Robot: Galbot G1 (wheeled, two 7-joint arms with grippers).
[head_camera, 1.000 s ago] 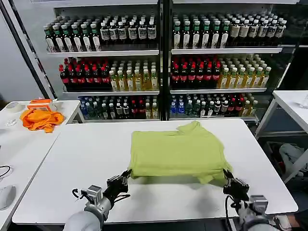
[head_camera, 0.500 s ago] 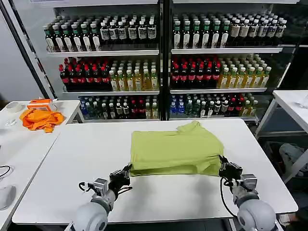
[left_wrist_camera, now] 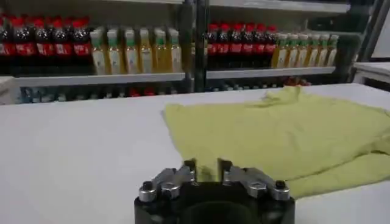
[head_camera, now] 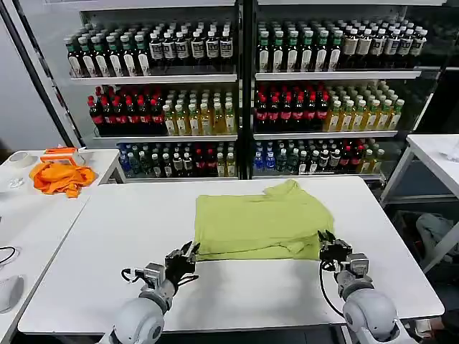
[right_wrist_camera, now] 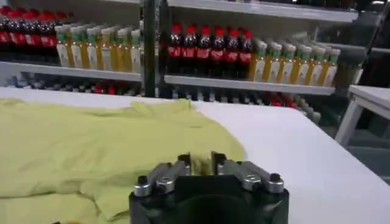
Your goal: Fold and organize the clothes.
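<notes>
Head view: the shirt (head_camera: pixel 262 222) is flanked at its near corners by the left gripper (head_camera: pixel 184 257) and right gripper (head_camera: pixel 331 246), jaws slightly parted and empty, seemingly to pinch its near edge.

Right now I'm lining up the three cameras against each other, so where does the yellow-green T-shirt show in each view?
Head view: the yellow-green T-shirt lies flat mid-table, its near edge between the left gripper and the right gripper.
Left wrist view: it spreads just beyond that gripper's fingertips.
Right wrist view: it covers the table ahead of that gripper.
Shared landmark: the bottle shelves behind the table.
</notes>
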